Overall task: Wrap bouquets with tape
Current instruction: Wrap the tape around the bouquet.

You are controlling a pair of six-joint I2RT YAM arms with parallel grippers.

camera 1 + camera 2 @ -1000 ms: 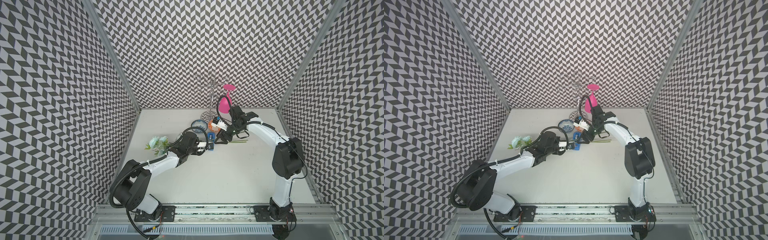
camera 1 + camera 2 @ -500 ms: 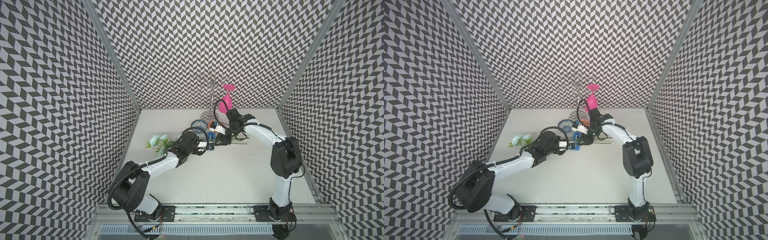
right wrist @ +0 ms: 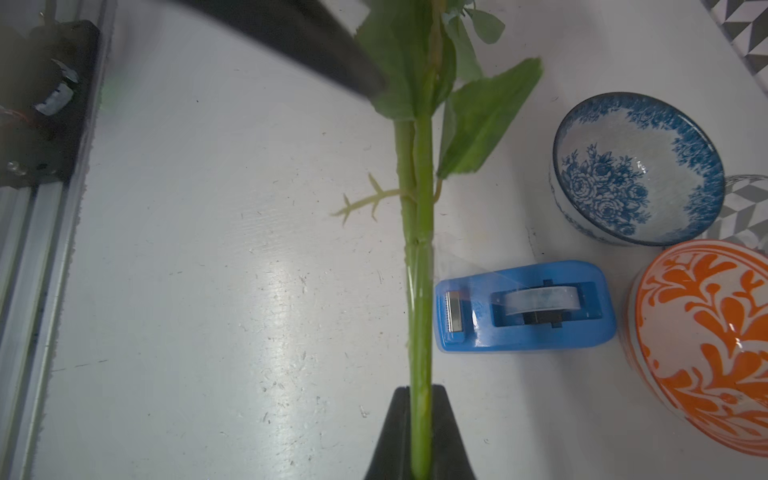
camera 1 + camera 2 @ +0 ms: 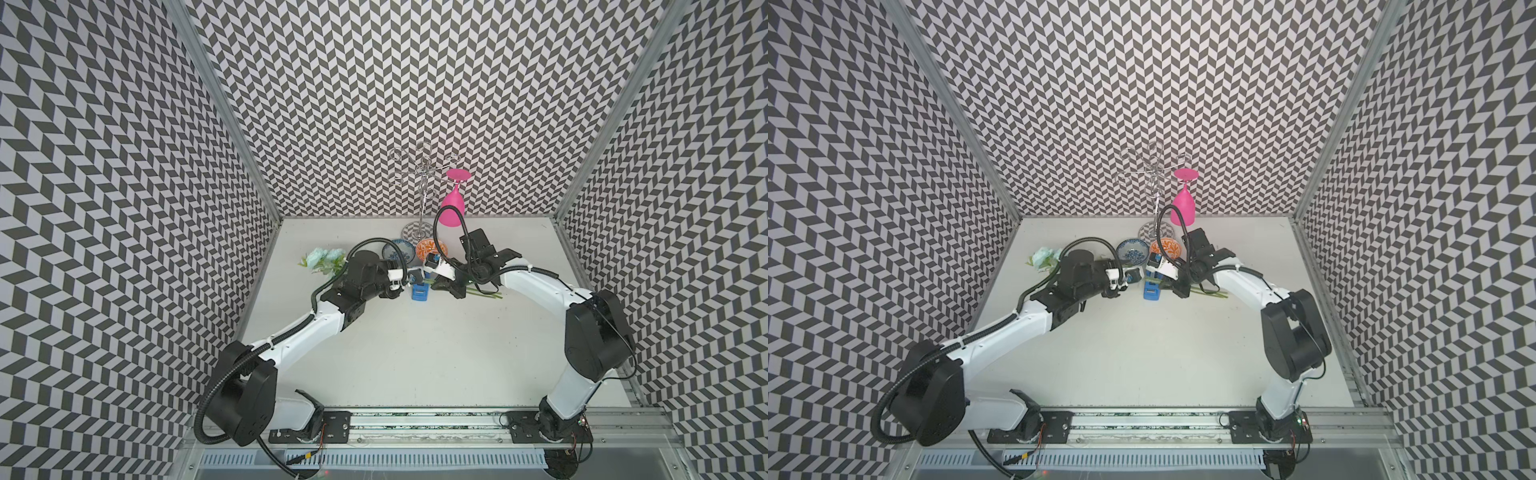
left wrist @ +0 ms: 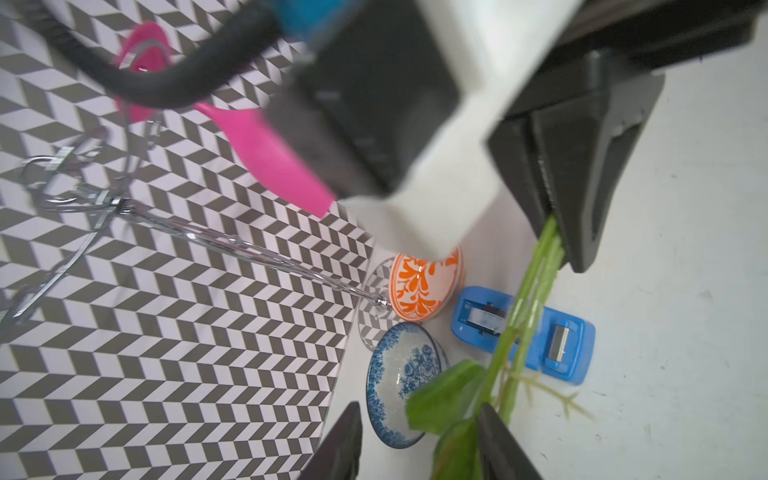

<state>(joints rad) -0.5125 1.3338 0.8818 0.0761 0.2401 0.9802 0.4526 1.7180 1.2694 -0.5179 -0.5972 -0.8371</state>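
Bouquet stems (image 3: 419, 291) clamped by right pincer (image 3: 419, 392); left pincer (image 5: 417, 409) parted around them. Tape strip (image 3: 461, 262) stuck to stems, uncut from dispenser (image 4: 420, 292) at 3 o'clock of blooms (image 4: 324, 259). Winding, cutting judged outstanding.

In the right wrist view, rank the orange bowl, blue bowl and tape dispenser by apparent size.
1. orange bowl, though partly cut off.
2. blue bowl.
3. tape dispenser, similar length but narrower.
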